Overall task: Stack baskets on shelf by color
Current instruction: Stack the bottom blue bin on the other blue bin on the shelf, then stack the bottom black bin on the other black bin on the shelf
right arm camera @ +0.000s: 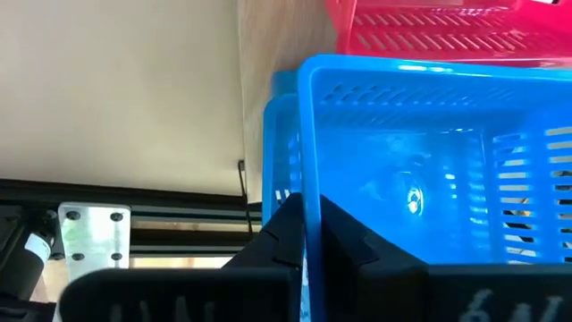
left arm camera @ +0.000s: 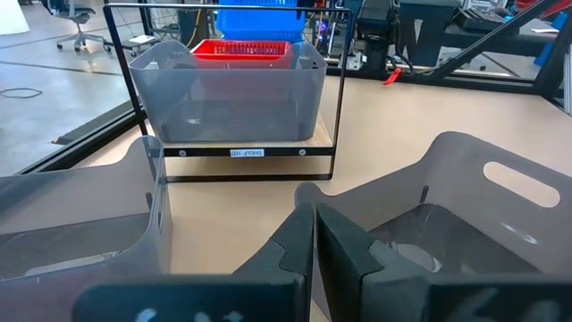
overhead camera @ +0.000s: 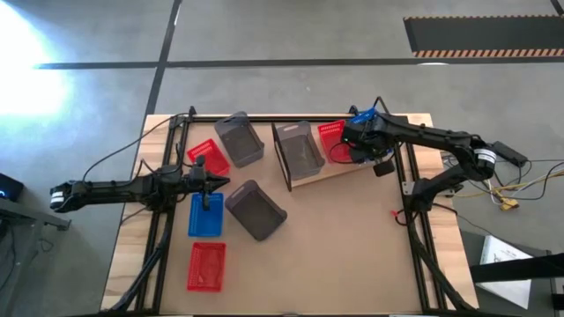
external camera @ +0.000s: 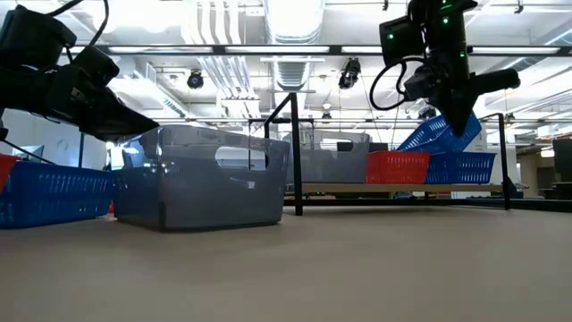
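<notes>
Low view: right hand (external camera: 460,112) clamped on tilted blue basket (external camera: 440,134), over second blue basket (external camera: 465,166) on shelf (external camera: 402,188), red basket (external camera: 397,166) beside hand. Risk: tilt catches rim, won't nest. Left hand (overhead camera: 210,183) pinched empty over bench (overhead camera: 352,246).

grey basket (left arm camera: 228,98): smooth translucent plastic | blue basket (right arm camera: 429,170): glossy slotted plastic | shelf (overhead camera: 339,169): light wood

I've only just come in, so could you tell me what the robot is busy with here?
It is sorting baskets by colour onto the shelf. The right claw grips a tilted blue basket over another blue basket already on the shelf, beside a red basket and a grey basket. The left claw is shut and empty above the baskets left on the table.
</notes>
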You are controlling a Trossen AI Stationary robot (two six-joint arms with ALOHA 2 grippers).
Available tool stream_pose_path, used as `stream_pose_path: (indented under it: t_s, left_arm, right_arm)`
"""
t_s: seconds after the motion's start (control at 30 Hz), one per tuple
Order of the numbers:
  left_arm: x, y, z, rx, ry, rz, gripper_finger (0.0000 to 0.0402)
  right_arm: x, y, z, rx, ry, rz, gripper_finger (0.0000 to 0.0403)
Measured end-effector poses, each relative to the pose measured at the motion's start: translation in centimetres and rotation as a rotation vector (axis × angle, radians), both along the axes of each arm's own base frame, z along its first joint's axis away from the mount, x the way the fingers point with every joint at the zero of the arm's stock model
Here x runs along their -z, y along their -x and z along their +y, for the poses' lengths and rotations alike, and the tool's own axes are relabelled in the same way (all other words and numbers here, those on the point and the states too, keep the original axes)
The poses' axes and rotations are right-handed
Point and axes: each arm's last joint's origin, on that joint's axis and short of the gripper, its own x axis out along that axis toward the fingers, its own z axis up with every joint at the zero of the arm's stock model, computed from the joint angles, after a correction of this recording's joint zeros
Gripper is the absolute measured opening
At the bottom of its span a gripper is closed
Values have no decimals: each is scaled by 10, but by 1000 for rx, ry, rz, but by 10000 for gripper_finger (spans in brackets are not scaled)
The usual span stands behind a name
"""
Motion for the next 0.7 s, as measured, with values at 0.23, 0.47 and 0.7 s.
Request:
stream_pose_path:
  t_s: [0.23,0.47,0.7]
  left_arm:
    - [0,0,0,0,0,0,0]
    - [0,0,0,-1,0,0,0]
    - [0,0,0,-1,0,0,0]
  right_arm:
    - [-6,2,0,8,44,-36,69]
    - [-10,7,0,35,125,-33,140]
    - [-10,5,2,194,162,-97,147]
